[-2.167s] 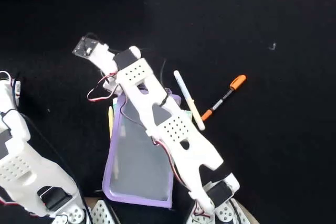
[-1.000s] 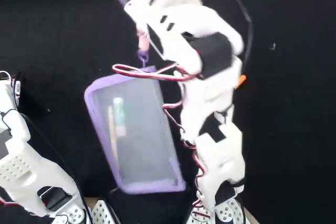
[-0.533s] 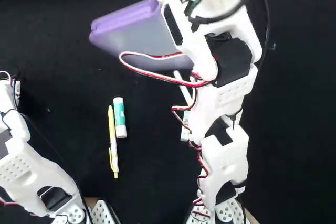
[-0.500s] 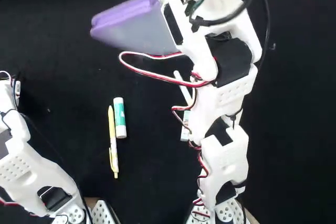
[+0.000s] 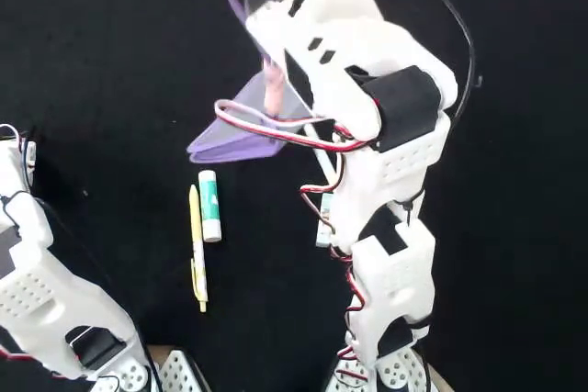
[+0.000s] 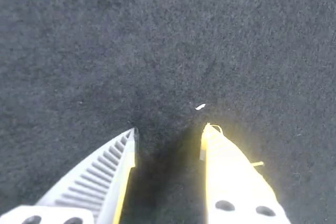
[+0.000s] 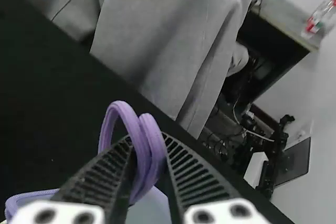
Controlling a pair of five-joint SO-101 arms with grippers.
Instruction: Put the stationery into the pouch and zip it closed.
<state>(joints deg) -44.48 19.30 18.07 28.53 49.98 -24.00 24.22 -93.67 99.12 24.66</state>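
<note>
My right gripper (image 7: 148,153) is raised high over the table, shut on the purple loop (image 7: 137,135) of the pouch. The purple pouch (image 5: 237,133) dangles below it by that loop (image 5: 273,91), off the cloth. A green-and-white glue stick (image 5: 209,207) and a yellow pen (image 5: 197,248) lie side by side on the black cloth under the pouch. A white pen (image 5: 320,159) and a small pale item (image 5: 324,229) lie partly behind the right arm. My left gripper (image 6: 169,134) hovers open over bare cloth with nothing between its fingers.
The left arm (image 5: 41,291) rests at the table's near left corner. The raised right arm (image 5: 386,227) covers the middle right of the black cloth (image 5: 110,80). Grey cushions (image 7: 157,40) and a cluttered shelf (image 7: 273,35) lie beyond the far edge.
The right arm lifted the pouch off the table by its loop, and the glue stick and yellow pen stayed on the cloth. The pouch has since swung down to hang nearly edge-on.
</note>
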